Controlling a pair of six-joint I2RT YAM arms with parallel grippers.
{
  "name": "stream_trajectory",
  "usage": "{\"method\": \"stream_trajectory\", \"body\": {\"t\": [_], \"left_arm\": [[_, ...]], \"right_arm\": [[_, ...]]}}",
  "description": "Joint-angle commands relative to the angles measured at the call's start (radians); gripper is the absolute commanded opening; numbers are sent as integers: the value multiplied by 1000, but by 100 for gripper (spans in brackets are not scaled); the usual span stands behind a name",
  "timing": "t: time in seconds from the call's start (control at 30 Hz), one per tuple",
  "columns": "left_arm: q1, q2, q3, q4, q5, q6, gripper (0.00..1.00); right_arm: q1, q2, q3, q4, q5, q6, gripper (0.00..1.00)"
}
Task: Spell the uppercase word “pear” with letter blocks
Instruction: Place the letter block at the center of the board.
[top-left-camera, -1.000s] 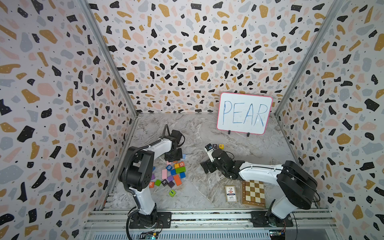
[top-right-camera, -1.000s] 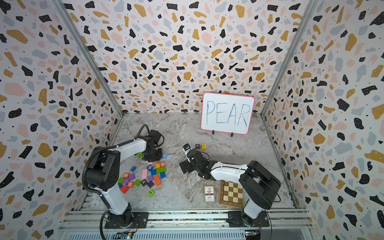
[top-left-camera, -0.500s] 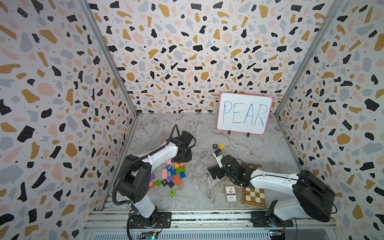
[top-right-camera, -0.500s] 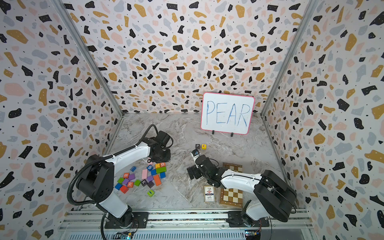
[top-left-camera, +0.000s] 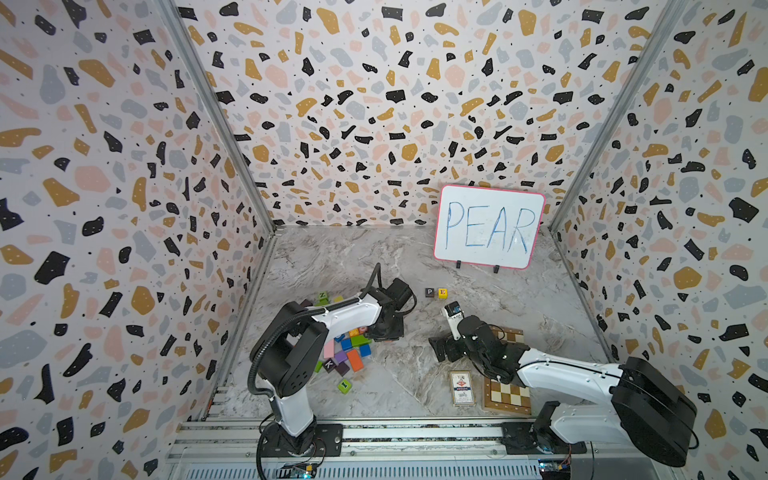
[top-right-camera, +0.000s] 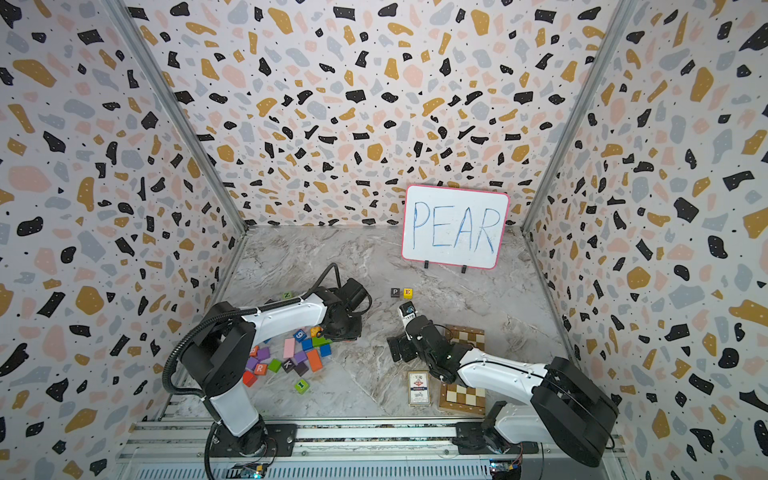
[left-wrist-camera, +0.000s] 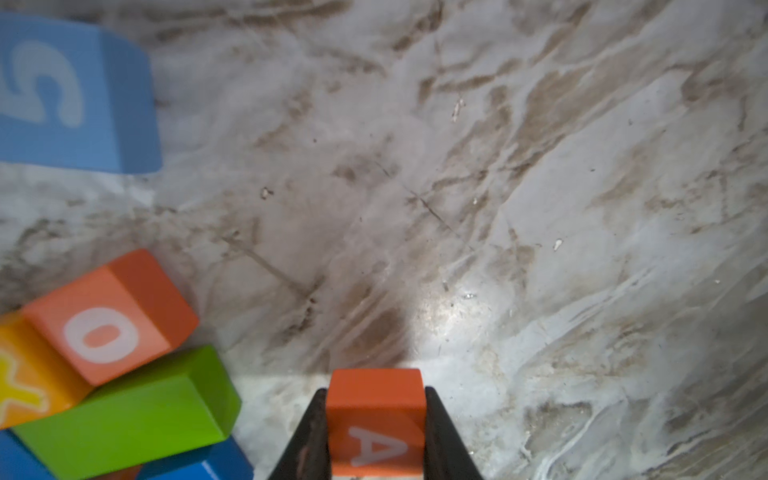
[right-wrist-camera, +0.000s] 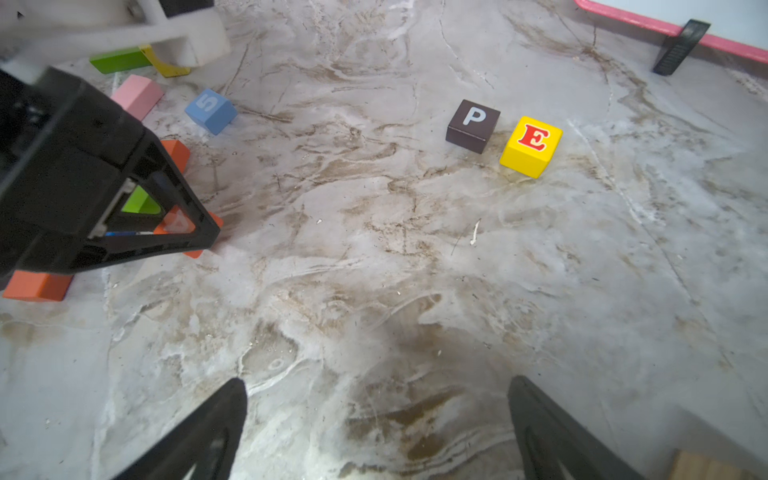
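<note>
Pincers — one full, one empty
Left gripper (left-wrist-camera: 375, 390) clamps orange A block (left-wrist-camera: 374, 419) (letter showing); right gripper (right-wrist-camera: 376, 381) gapes wide, facing the P block (right-wrist-camera: 473, 126).

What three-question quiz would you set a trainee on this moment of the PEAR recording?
1. True or false: the left gripper is shut on the orange cube with a pale A.
2. Which two cubes stand side by side on the marble table in front of the pink-rimmed whiteboard?
A) the black cube with a pale P and the yellow cube with a red E
B) the K and I cubes
C) the R and 5 cubes
3. Fill in: the right gripper is ____ and holds nothing.

Key: 1 true; 2 A; 3 open.
</note>
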Motion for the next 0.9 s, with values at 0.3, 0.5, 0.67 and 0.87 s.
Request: {"method": "stream_trajectory", "body": {"t": [0.3,0.5,0.67,0.87], "left_arm": [[-8,9,-43,53,26,-40,34],[-7,8,-60,65,41,-42,37],[-7,2,-76,68,47,-41,42],[-13,-32,-91,71,69,-52,44]], "right_arm": [[-6,19,8,9,-7,1,100],[-6,30,11,13,-10,2,100],[-9,32,11,18,-15,1,100],[-12,33,14,20,-15,2,100]]}}
